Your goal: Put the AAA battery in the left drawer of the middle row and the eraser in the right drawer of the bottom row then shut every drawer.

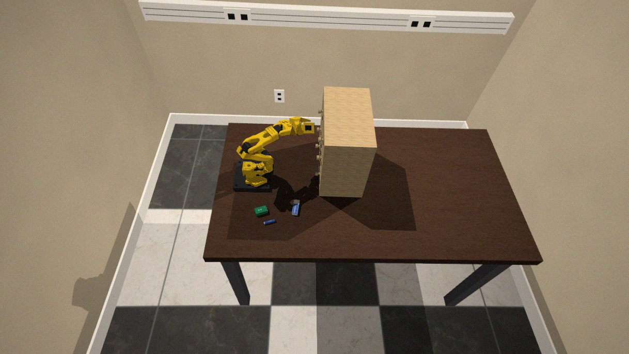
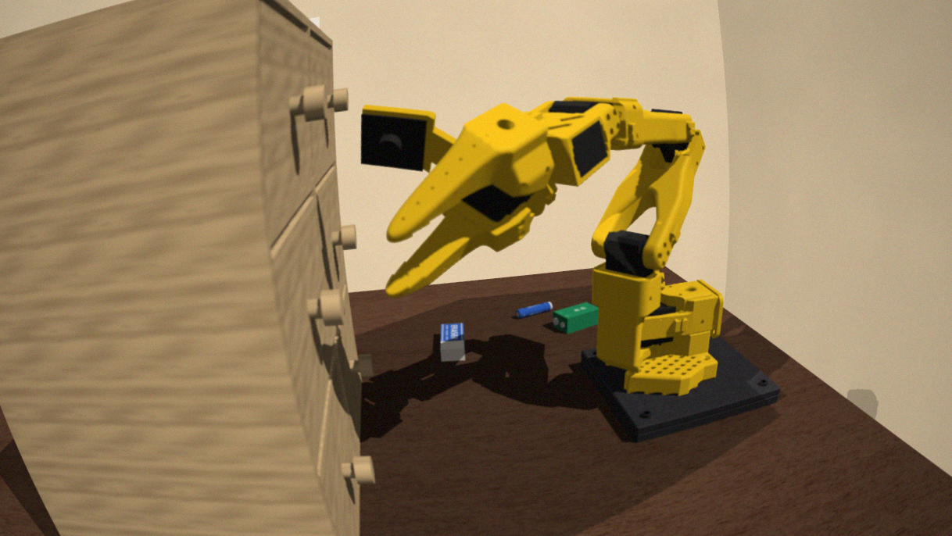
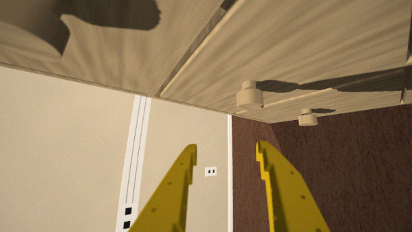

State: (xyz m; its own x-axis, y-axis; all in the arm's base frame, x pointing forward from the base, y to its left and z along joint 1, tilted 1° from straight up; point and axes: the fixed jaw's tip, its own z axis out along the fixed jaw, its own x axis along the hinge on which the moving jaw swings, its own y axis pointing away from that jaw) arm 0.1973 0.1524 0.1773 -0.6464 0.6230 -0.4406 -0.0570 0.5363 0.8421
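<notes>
The wooden chest (image 1: 346, 140) stands mid-table with its knobbed front facing my arm, and every drawer looks shut. It also fills the left of the exterior view (image 2: 166, 266). My gripper (image 2: 394, 261) hangs in the air in front of the chest at about middle-row height, a short way off the knobs (image 2: 326, 307). Its fingers are slightly apart and hold nothing; the wrist view shows the gripper (image 3: 225, 149) below two knobs (image 3: 249, 98). The blue AAA battery (image 1: 269, 222) and the blue-and-grey eraser (image 1: 295, 208) lie on the table; both also show in the exterior view, the battery (image 2: 534, 309) and the eraser (image 2: 452, 341).
A small green block (image 1: 261, 211) lies next to the battery, near my arm's black base (image 1: 251, 180). It shows in the exterior view too (image 2: 575, 316). The table's left edge is close behind the base.
</notes>
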